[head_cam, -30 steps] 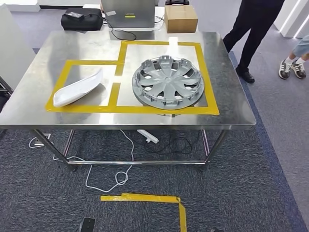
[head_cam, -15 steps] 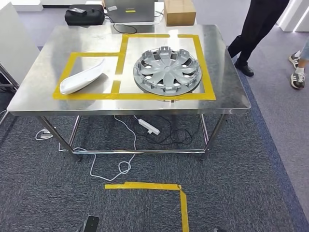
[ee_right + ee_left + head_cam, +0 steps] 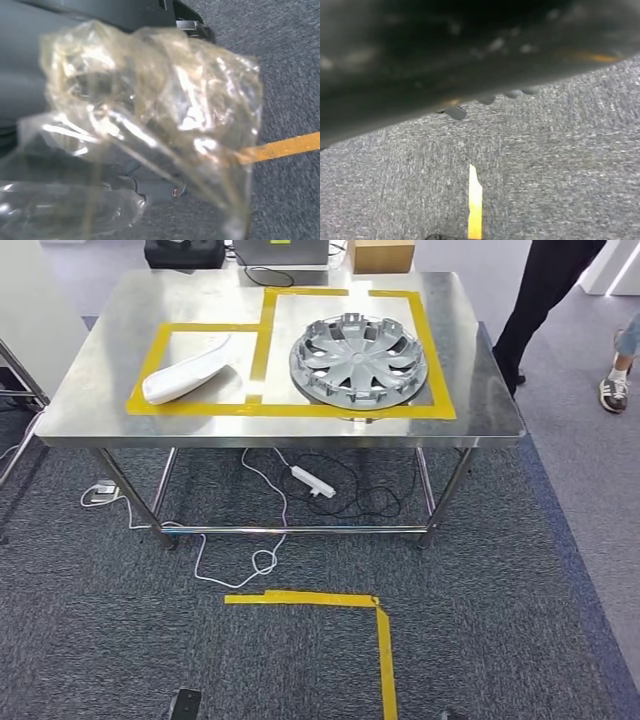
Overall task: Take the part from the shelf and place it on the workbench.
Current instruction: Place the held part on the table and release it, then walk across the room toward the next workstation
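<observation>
Closest to the right hand, crumpled clear plastic film (image 3: pixel 151 115) lies across the wrist camera. I cannot tell whether the fingers are spread, pressed together or pinching that film. On the left side a dark blurred mass (image 3: pixel 433 55) crosses the view, and I cannot tell the left hand's state either.

Under both hands is grey carpet (image 3: pixel 294 75), with a strip of yellow floor tape (image 3: pixel 279 148) running out from behind the film. From the head camera that tape reads as an L-shaped corner (image 3: pixel 317 597) on the carpet ahead of the hands.

Further ahead stands the steel workbench (image 3: pixel 98 390), its top marked with two yellow tape rectangles. A white curved part (image 3: pixel 187 368) lies in the left rectangle and a grey hubcap (image 3: pixel 358 358) in the right one, the two apart with tape between them (whether the film also wraps a part, I cannot tell). Between the bench legs a white power strip (image 3: pixel 312 481) and a looped white cable (image 3: pixel 256 560) lie on the carpet.

Beyond the far edge sit a black bag (image 3: pixel 185 252) and a cardboard box (image 3: pixel 381 254). Far right, a person's dark trouser leg (image 3: pixel 540 300) stands beside the bench corner.
</observation>
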